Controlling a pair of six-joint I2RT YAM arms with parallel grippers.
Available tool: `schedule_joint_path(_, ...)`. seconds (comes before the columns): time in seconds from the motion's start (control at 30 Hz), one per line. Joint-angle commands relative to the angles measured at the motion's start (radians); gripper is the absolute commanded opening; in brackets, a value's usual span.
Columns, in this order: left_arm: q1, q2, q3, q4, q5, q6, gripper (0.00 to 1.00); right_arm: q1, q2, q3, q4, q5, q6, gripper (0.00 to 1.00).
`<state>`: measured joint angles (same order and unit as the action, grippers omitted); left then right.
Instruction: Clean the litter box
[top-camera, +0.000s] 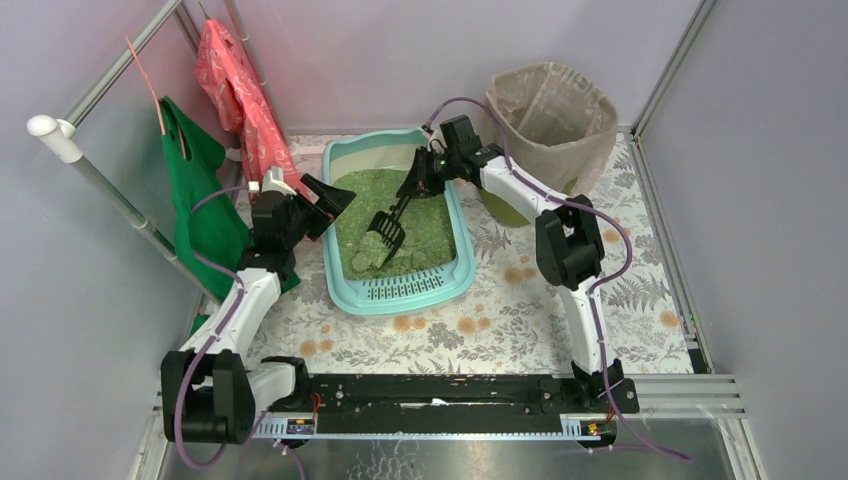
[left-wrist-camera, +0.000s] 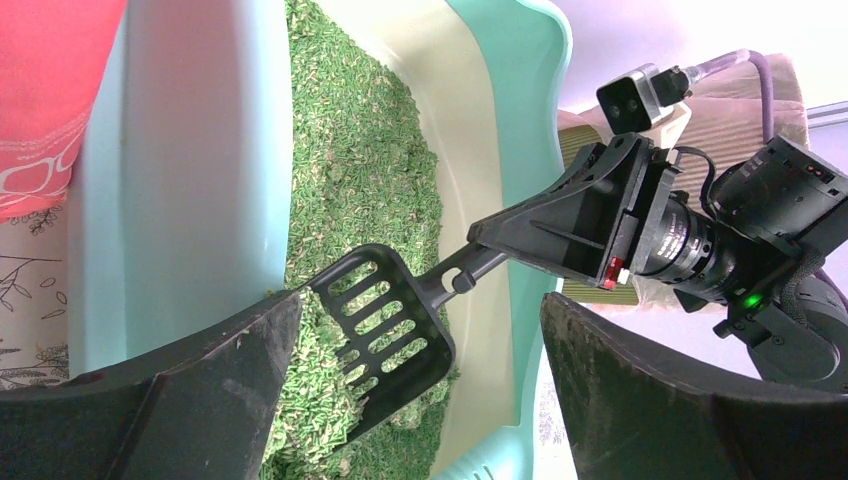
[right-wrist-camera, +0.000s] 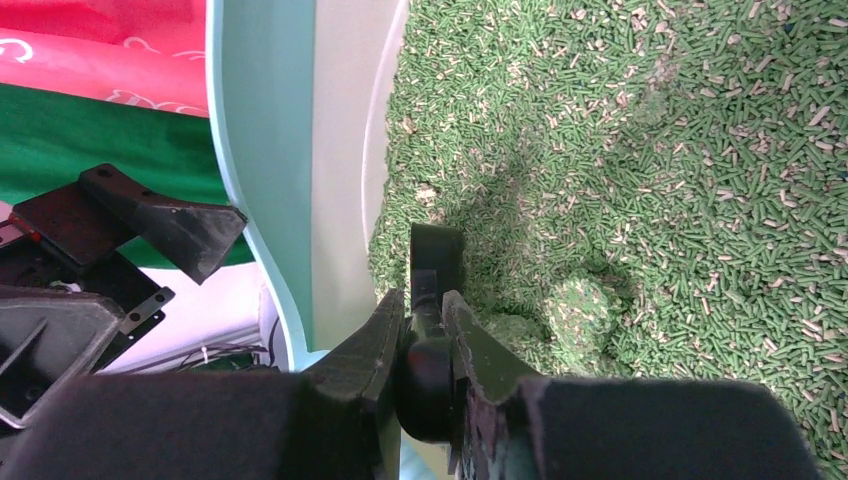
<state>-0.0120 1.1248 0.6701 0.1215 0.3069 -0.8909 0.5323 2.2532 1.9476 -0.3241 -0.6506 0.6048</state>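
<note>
The right fingers (right-wrist-camera: 372, 335) clench the stiff handle of a probably light black slotted plastic scoop (left-wrist-camera: 385, 325) set in loose green pellets (right-wrist-camera: 680, 150) (spill-prone) inside the bulky pale turquoise plastic litter box (left-wrist-camera: 515, 90) on the tabletop (top-camera: 500, 320), best steadied by its wide rim, near which the left fingers (left-wrist-camera: 200, 390) gape empty.

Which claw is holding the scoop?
The right claw, shut on the handle of the black slotted plastic scoop; the left claw is open and empty.
</note>
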Motion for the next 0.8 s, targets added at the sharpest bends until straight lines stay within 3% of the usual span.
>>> schedule_joint_path(0.0, 0.011, 0.013, -0.024, 0.009, -0.006, 0.002, 0.99, -0.014, -0.064, 0.067, 0.027, -0.072, 0.054, 0.00)
schedule_joint_path(0.3, 0.011, 0.025, -0.033, 0.027, 0.006, -0.004, 0.99, -0.030, -0.050, 0.156, 0.017, -0.112, 0.078, 0.00)
schedule_joint_path(0.67, 0.011, 0.023, -0.027, 0.020, 0.009, 0.000, 0.99, -0.097, -0.088, 0.123, 0.075, -0.104, 0.096, 0.00)
schedule_joint_path(0.77, 0.010, 0.033, -0.027, 0.032, 0.014, -0.004, 0.99, -0.073, -0.055, 0.197, -0.021, -0.098, 0.035, 0.00)
